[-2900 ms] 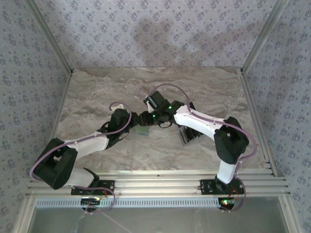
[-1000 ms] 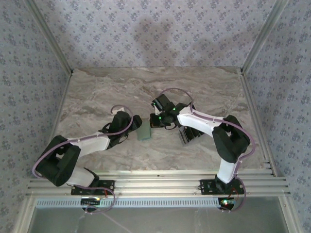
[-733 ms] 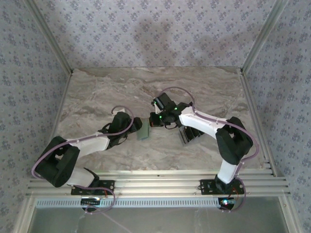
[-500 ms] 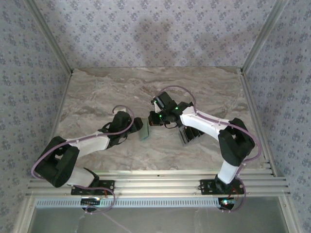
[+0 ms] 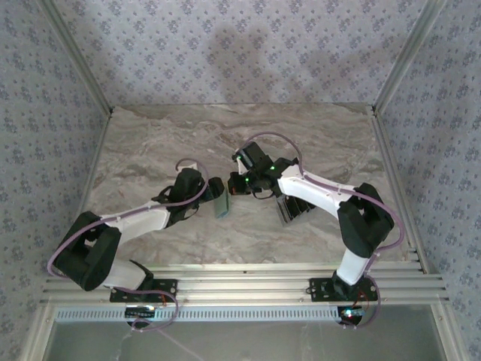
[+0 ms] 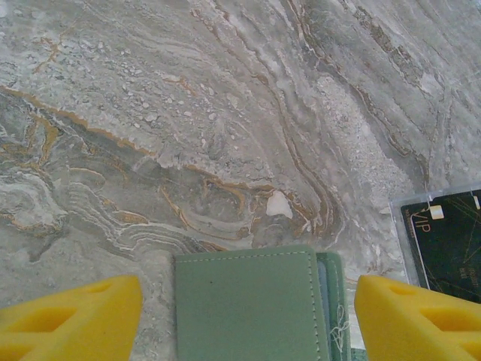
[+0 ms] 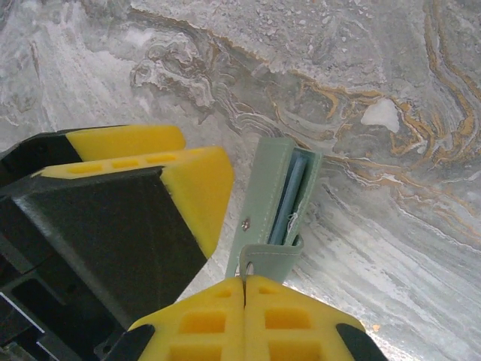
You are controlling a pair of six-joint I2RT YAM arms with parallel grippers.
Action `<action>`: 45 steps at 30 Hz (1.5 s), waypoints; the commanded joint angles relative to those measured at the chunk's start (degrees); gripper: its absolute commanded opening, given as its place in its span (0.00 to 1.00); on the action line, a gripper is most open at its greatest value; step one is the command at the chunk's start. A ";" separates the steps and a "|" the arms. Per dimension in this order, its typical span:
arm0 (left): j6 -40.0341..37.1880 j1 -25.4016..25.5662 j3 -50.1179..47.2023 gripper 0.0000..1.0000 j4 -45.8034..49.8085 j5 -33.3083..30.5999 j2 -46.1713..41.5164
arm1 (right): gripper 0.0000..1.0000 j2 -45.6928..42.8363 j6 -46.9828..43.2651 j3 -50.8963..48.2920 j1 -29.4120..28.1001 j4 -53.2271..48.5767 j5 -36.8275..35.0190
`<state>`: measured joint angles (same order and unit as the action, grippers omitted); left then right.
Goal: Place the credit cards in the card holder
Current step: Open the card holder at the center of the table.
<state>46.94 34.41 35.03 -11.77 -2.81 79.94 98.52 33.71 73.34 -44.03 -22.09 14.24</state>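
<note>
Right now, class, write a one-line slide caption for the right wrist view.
Right gripper shut on a flap of the sage-green card holder, seen edge-on against the marble table.

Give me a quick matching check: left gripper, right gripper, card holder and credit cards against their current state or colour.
1. left gripper
2. right gripper
3. card holder
4. credit cards

A. black with pale edges
B. shut, pinching the card holder's edge
C. sage green
D. open, one finger either side of the card holder

Pairs: 1-D, 2-B, 3-C, 4-A
</note>
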 commanded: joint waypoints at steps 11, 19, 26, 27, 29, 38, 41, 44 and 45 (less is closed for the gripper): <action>-0.41 1.80 2.23 0.75 0.01 0.15 2.60 | 0.00 -2.17 0.74 1.05 -0.05 -0.68 0.01; -0.36 1.77 -2.63 0.75 2.98 -3.60 -2.53 | 0.00 -2.72 1.38 -2.90 1.60 0.82 0.00; 1.46 1.15 -7.42 0.68 7.87 -7.33 -5.82 | 0.00 -2.36 1.61 -7.23 2.67 2.67 -0.42; 1.82 1.01 -8.05 0.66 8.22 -7.95 -6.17 | 0.00 -2.12 1.84 -7.89 2.87 3.09 -0.44; 2.36 0.79 -8.80 0.65 8.86 -8.78 -6.62 | 0.00 -1.82 1.88 -9.04 2.98 3.92 -0.45; 2.42 0.41 -6.11 0.65 15.11 -10.93 -6.56 | 0.00 -1.53 1.89 -10.06 2.94 4.78 -0.90; 3.87 0.39 -5.06 0.64 18.78 -11.73 -4.56 | 0.00 -0.38 1.88 -10.73 3.44 4.81 -1.92; 6.22 0.39 -5.49 0.65 19.99 -12.58 -3.67 | 0.00 1.41 1.77 -11.76 4.37 5.32 -3.28; 6.81 0.40 -5.49 0.65 20.73 -13.03 -3.52 | 0.00 1.92 1.66 -12.02 4.64 5.46 -3.47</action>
<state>50.85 35.20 28.45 3.86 -13.21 75.53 98.41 35.16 62.87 -40.49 -16.78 12.99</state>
